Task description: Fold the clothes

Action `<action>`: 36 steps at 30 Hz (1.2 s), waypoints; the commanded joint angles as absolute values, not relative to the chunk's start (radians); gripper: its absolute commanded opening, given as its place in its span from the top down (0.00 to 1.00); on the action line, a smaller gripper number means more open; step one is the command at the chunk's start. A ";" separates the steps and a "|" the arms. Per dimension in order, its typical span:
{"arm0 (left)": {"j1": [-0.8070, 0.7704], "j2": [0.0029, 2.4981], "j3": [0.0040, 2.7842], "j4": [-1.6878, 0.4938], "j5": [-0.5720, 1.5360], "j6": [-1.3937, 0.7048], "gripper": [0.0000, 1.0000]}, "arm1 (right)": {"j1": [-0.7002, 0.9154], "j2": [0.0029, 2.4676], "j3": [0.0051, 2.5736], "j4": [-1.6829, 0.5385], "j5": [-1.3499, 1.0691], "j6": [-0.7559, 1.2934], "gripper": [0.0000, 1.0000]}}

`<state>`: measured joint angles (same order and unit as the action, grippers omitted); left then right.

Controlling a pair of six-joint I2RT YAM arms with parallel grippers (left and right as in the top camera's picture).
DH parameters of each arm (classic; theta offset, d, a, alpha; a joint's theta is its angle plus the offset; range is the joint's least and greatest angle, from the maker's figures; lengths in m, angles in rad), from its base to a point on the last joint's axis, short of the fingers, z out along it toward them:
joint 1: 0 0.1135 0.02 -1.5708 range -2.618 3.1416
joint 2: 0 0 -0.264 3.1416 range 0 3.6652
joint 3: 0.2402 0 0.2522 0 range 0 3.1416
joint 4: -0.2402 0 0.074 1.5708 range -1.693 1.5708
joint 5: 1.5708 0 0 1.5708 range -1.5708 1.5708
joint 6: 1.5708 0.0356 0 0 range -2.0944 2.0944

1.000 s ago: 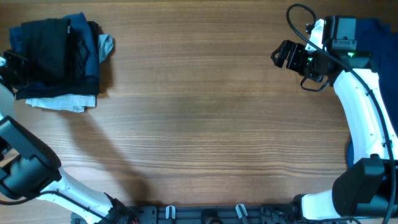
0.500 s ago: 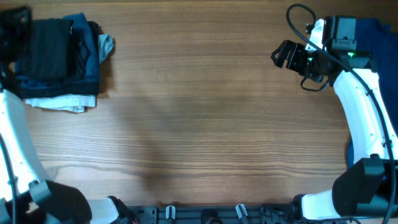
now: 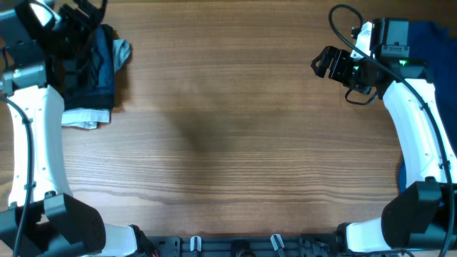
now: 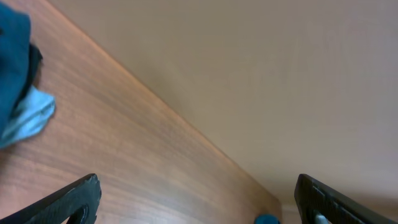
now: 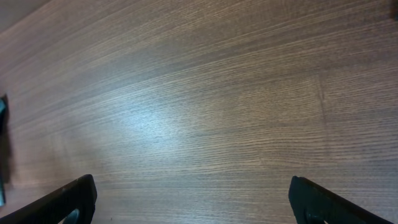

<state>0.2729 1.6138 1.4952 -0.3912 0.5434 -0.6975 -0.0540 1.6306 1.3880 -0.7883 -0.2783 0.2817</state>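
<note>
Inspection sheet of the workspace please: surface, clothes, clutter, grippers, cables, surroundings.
Surface: wooden table, bare across the middle.
Job's things: clothes stack in the far left corner, partly hidden by the left arm; blue cloth at the right edge.
Clutter: nothing seen.
Grippers: left gripper open, empty, by the stack; right gripper open, empty, above bare wood.
Cables: black cable looping over the right wrist.
Surroundings: plain beige wall beyond the table.

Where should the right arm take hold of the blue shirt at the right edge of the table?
Probably at the patch of the blue shirt showing in the far right corner, coming straight down with the open right gripper. It is limp cloth lying on the table, mostly hidden in the overhead view, so a top pinch suits best.
</note>
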 commanded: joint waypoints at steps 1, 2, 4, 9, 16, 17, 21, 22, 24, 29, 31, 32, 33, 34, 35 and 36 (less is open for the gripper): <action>0.273 1.619 1.493 -0.422 0.530 -0.696 0.00 | -0.053 1.642 1.393 -0.786 -0.258 0.262 0.00; 0.273 1.619 1.493 -0.424 0.530 -0.696 0.00 | -0.053 1.642 1.393 -0.786 -0.258 0.262 0.00; 0.273 1.619 1.493 -0.424 0.530 -0.696 0.00 | -0.053 1.642 1.393 -0.786 -0.258 0.263 0.00; 0.273 1.619 1.493 -0.424 0.530 -0.696 0.00 | -0.053 1.642 1.393 -0.786 -0.258 0.263 0.00; 0.273 1.619 1.493 -0.424 0.530 -0.696 0.00 | -0.053 1.642 1.393 -0.786 -0.258 0.262 0.00; 0.273 1.619 1.493 -0.424 0.530 -0.696 0.00 | -0.053 1.642 1.393 -0.786 -0.258 0.263 0.00; 0.273 1.619 1.493 -0.424 0.530 -0.696 0.00 | -0.053 1.642 1.393 -0.786 -0.258 0.263 0.00; 0.273 1.619 1.493 -0.424 0.530 -0.696 0.00 | -0.053 1.642 1.393 -0.786 -0.258 0.262 0.00; 0.273 1.619 1.493 -0.424 0.530 -0.696 0.00 | -0.053 1.642 1.393 -0.786 -0.258 0.262 0.00; 0.273 1.619 1.493 -0.424 0.530 -0.696 0.00 | -0.052 1.646 1.393 -0.785 -0.258 0.262 0.00; 0.273 1.619 1.493 -0.424 0.530 -0.696 0.00 | -0.050 1.649 1.393 -0.786 -0.258 0.262 0.00; 0.273 1.619 1.493 -0.424 0.530 -0.696 0.00 | -0.050 1.649 1.393 -0.785 -0.258 0.262 0.00; 0.273 1.619 1.493 -0.424 0.530 -0.696 0.00 | -0.050 1.647 1.393 -0.786 -0.258 0.262 0.00; 0.273 1.619 1.493 -0.424 0.530 -0.696 0.00 | -0.050 1.643 1.393 -0.786 -0.258 0.263 0.00; 0.273 1.619 1.493 -0.424 0.530 -0.696 0.00 | -0.049 1.638 1.393 -0.786 -0.258 0.263 0.00; 0.273 1.619 1.493 -0.424 0.530 -0.696 0.00 | -0.046 1.625 1.393 -0.786 -0.258 0.262 0.00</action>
<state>0.2718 1.6138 1.4952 -0.4236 0.5426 -0.6975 -0.0540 1.6310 1.3880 -0.7883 -0.2783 0.2813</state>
